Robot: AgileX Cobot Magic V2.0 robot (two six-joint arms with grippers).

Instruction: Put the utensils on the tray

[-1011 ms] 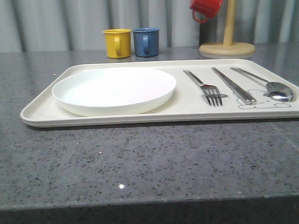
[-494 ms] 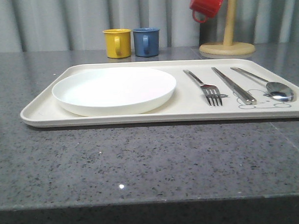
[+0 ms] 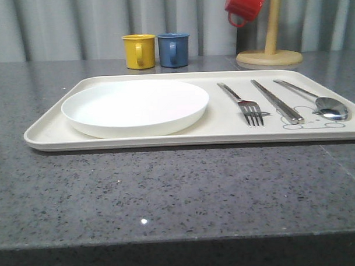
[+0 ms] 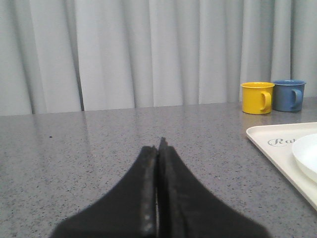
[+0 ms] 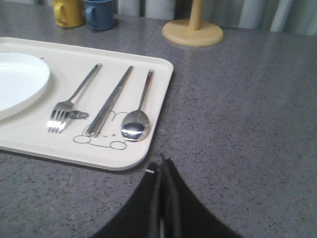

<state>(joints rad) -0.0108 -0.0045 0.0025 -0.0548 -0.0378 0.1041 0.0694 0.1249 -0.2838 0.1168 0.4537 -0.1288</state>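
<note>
Grippers (image 4: 157, 148) (image 5: 162, 166) apparently closed, off tray (image 3: 224, 122).

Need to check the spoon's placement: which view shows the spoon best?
Right wrist view: the spoon lies whole, seen from above, beside the knife-like piece on the tray. Front view shows it low, foreshortened near the picture's edge.
</note>
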